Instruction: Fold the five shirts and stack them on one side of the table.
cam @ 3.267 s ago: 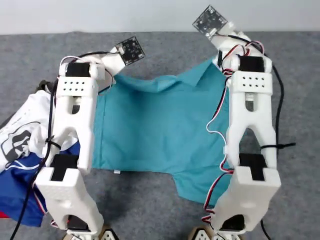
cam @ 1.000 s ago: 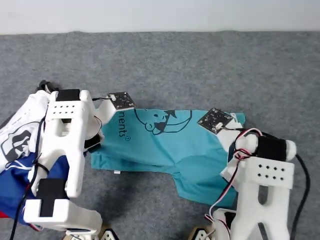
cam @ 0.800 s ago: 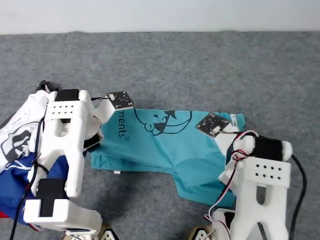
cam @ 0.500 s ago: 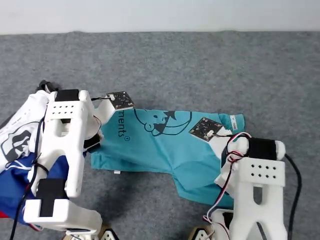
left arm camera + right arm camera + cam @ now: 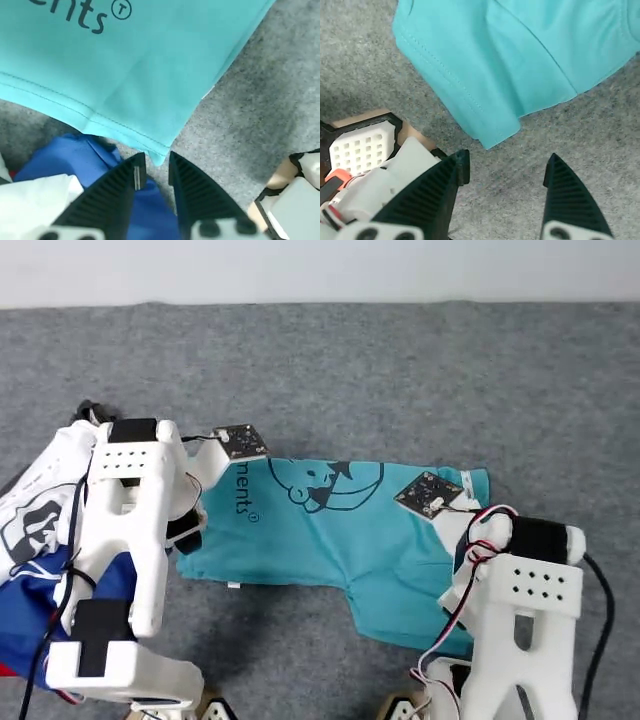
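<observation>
A teal shirt [image 5: 330, 530] lies folded on the grey table, its dark print facing up. My left gripper [image 5: 156, 162] hovers at the shirt's left hem corner [image 5: 150, 150]. Its fingers stand a narrow gap apart, and blue cloth shows through the gap. My right gripper [image 5: 507, 162] is wide open over bare table, just off the teal sleeve corner [image 5: 492, 132], holding nothing. In the high view the left arm [image 5: 130, 530] covers the shirt's left edge. The right arm [image 5: 520, 580] stands over its near right sleeve.
A heap of other shirts sits at the table's left edge: a white one with a graphic [image 5: 40, 505] on top of a blue one [image 5: 40, 620]. The blue cloth [image 5: 65, 155] lies right beside the teal hem. The arm bases [image 5: 360, 145] stand at the near edge.
The shirt, held up by its far edge 3.3 s ago, has had its far half brought over toward me, print up. Both arms pulled back. In the last second the right wrist swung left, then back right.
</observation>
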You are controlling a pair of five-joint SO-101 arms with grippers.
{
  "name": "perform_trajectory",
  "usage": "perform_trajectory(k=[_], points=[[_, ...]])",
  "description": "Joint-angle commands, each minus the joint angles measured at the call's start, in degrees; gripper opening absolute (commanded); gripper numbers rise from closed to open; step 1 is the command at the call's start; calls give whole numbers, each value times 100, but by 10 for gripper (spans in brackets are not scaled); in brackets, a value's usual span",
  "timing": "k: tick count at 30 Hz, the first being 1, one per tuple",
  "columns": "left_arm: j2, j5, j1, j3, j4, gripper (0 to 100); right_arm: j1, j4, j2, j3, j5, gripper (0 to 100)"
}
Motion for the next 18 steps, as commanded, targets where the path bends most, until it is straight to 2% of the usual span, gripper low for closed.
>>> perform_trajectory(k=[1,3,7,8,10,13,18], points=[[-316,264,-18,-374,-35,56,57,-690,-101,-62,0,247],[-316,686,-9,-593,-255,14,31,-1244,-92,-62,-273,209],[-325,1424,229,-813,-457,6,40,-2369,-92,-62,-1292,18],[-325,1679,360,-840,-466,6,57,-2510,-119,-62,-1442,2],[-325,2171,686,-884,-457,6,92,-2563,-163,-70,-1688,29],[-325,2813,1266,-1051,-440,6,163,-2387,-295,-229,-1960,9],[-325,3270,2418,-1411,-440,6,778,-1692,-769,-897,-2092,9]])
